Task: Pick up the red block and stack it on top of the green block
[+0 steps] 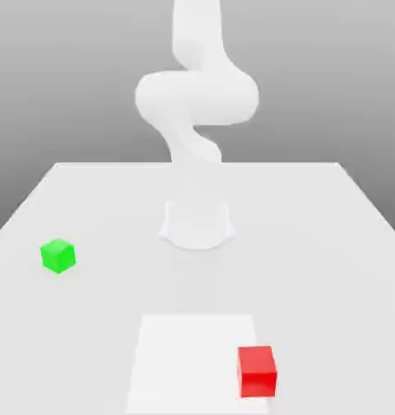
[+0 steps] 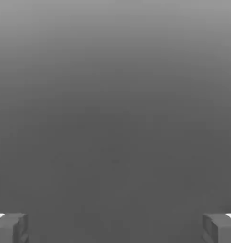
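Note:
The red block rests on the white table near its front edge, toward the exterior view's right. Far from it, on the exterior view's left, the green block sits on the table by itself. In the hand view my gripper is open, its two grey fingertips standing wide apart with nothing between them and plain grey background beyond. Neither block is near the fingers.
The white arm rises from its round base at the middle of the table and bends up out of the exterior view. A lighter rectangular patch lies on the table's front, under the red block.

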Robot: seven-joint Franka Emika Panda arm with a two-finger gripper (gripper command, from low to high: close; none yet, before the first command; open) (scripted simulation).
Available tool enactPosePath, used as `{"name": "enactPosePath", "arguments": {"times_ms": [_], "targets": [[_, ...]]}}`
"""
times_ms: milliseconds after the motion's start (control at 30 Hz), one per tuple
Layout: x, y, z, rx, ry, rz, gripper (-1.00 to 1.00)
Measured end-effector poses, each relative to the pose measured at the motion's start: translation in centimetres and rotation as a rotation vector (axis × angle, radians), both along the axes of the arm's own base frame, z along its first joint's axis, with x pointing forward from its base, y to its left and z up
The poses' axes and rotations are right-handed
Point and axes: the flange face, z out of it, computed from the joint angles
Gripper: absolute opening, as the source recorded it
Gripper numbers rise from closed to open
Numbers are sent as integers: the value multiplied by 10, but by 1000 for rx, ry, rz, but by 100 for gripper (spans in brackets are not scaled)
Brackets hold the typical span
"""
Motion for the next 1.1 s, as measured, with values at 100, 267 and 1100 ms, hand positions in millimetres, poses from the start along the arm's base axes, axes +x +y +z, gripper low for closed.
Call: {"name": "enactPosePath", "arguments": {"times_ms": [100, 267, 1100], "targets": [[29, 6, -38, 108, 73, -83, 0], [66, 18, -102, 255, 196, -233, 0], [86, 82, -449, 513, 630, -1260, 0]]}}
